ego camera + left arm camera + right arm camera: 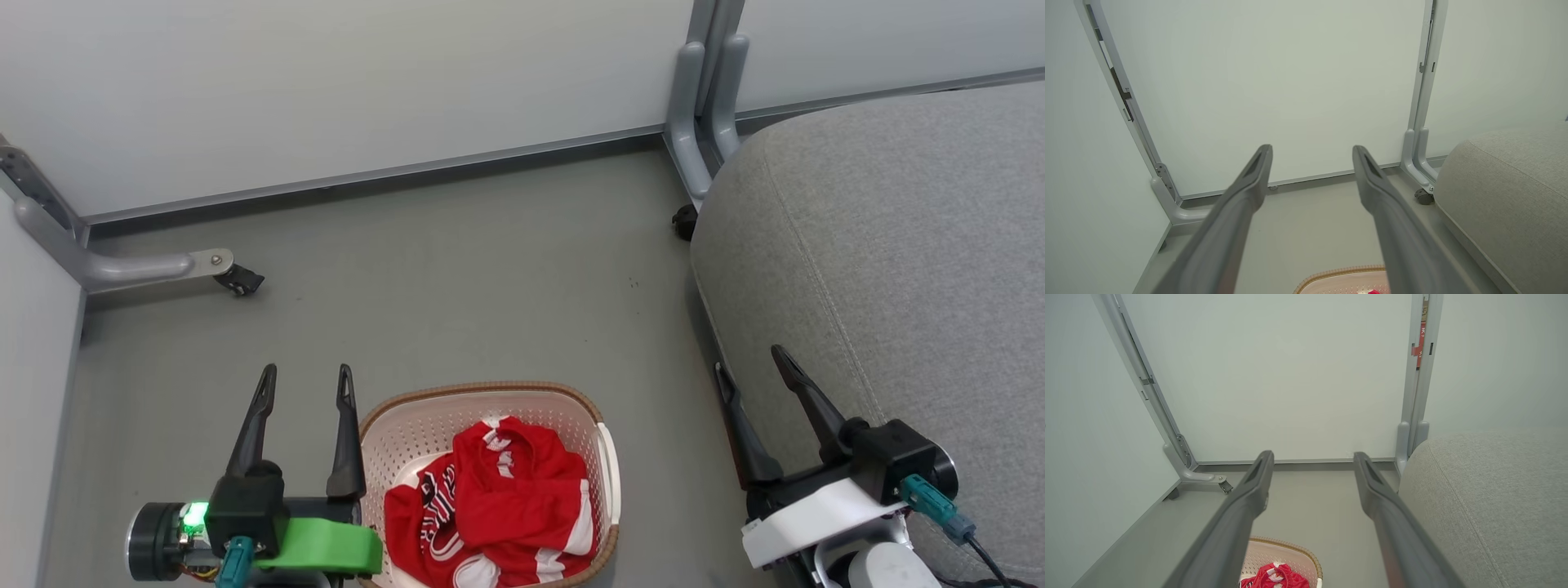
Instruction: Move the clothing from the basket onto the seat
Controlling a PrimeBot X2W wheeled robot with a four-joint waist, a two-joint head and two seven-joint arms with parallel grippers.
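Crumpled red clothing with white trim and black-and-white lettering lies in the cream perforated basket with a brown rim, on the floor at the bottom centre. A corner of that basket peeks into the left wrist view, and the basket with the clothing shows low in the right wrist view. The big grey seat fills the right side; seat; seat. My left gripper stands open just left of the basket. My right gripper is open beside the seat's left edge. Both hold nothing.
Pale partition walls close the back and left. Their grey metal feet with black casters stand at the left and by the seat's far corner. Grey floor lies between basket and wall.
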